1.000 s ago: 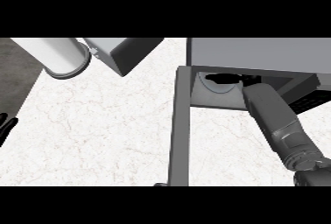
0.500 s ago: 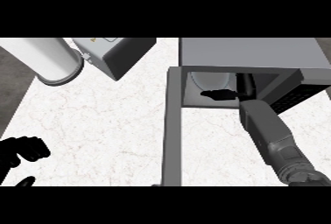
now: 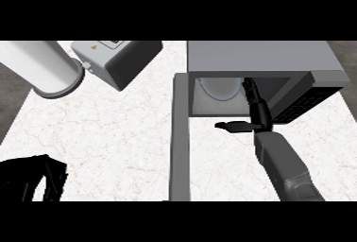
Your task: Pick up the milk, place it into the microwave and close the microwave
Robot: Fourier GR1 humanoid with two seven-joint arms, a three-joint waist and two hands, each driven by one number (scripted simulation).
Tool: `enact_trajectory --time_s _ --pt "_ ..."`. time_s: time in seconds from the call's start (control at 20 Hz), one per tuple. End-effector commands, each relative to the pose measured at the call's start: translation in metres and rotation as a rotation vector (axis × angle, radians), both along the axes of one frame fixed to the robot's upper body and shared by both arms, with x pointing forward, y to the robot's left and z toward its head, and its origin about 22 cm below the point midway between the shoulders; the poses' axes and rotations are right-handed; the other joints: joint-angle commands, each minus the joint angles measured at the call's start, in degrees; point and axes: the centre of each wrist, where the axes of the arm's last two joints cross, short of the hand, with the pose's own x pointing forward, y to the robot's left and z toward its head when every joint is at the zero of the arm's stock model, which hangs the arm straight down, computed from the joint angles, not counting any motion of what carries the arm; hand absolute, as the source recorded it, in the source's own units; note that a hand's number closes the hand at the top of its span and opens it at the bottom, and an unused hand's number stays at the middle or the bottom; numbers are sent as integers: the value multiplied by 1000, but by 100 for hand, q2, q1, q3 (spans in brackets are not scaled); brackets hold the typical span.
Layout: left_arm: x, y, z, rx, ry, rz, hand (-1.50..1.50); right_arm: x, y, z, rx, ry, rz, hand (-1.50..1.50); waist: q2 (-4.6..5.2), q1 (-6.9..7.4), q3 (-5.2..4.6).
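- Nearest, at the lower left and well left of the grey box-shaped microwave (image 3: 258,56), the robot's black left hand (image 3: 31,179) shows as a dark mass over the white marbled counter (image 3: 118,137); I cannot tell how its fingers stand.
- The microwave's grey door (image 3: 181,137) stands swung open, seen edge-on as a long bar running from the cavity's left corner toward the viewer.
- The black right hand (image 3: 252,118) sits at the microwave's mouth, fingers straight and reaching into the cavity, thumb spread out to the left (holding nothing visible).
- Inside the cavity, just left of those fingers, a pale rounded shape (image 3: 217,89) shows; whether it is the milk I cannot tell.
- Far left of the microwave lie a white cylinder (image 3: 43,66) and a grey-and-white boxy appliance (image 3: 115,59).
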Motion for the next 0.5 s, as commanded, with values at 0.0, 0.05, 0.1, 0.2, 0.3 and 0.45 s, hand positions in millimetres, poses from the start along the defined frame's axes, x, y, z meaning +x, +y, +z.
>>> enact_trajectory --time_s 0.0,0.05,0.1,0.2,0.3,0.45 --pt "4 -25 10 9 16 -60 150 -30 -12 -25 28 -9 18 -150 1 -19 1" --pt "10 -24 6 16 10 -39 150 -26 -16 -17 12 3 30 -150 -42 -130 -7" --pt "-4 -27 -1 22 21 -81 150 -38 -11 -27 10 10 26 -150 -55 -131 -10" --pt "17 -26 -10 69 13 -108 150 -34 -11 -16 32 9 21 -150 -46 -160 -13" --pt "16 -43 -10 83 2 -114 150 -73 -35 -41 21 21 -11 -150 -41 -169 -11" --pt "24 -71 2 104 -31 -108 150 -100 -41 -48 27 39 -32 -150 -46 -212 -11"
